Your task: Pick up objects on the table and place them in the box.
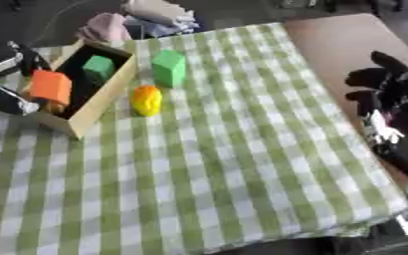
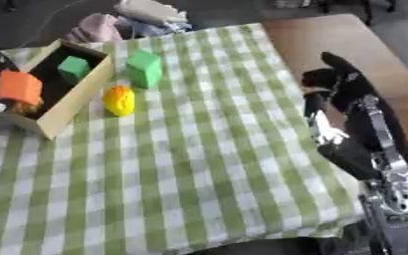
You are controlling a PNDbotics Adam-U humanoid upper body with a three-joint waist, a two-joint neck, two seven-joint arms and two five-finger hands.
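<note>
Box [image 1: 99, 107] sits at far left of the green-checked tablecloth [image 1: 242, 164], long axis running away from camera, open top. Left hand [image 1: 12, 97] is at the box's left wall, clamped on an orange block [image 1: 51, 87] that sits over the near-left part of the box opening. Can't tell if the block touches the box floor. Dark green block [image 1: 99, 67] is already inside, toward the far end. Two items on the cloth just right of the box: light green block [image 1: 169, 67] upright, and a yellow-orange rounded object [image 1: 147, 100] nearer the camera, just beside the box's right wall, not touching the green one. Right hand [image 2: 334, 99] is idle at the right table edge, well apart from all objects, fingers relaxed and apart, holding nothing. Bundled cloth items [image 1: 147, 20] lie past the far edge.
</note>
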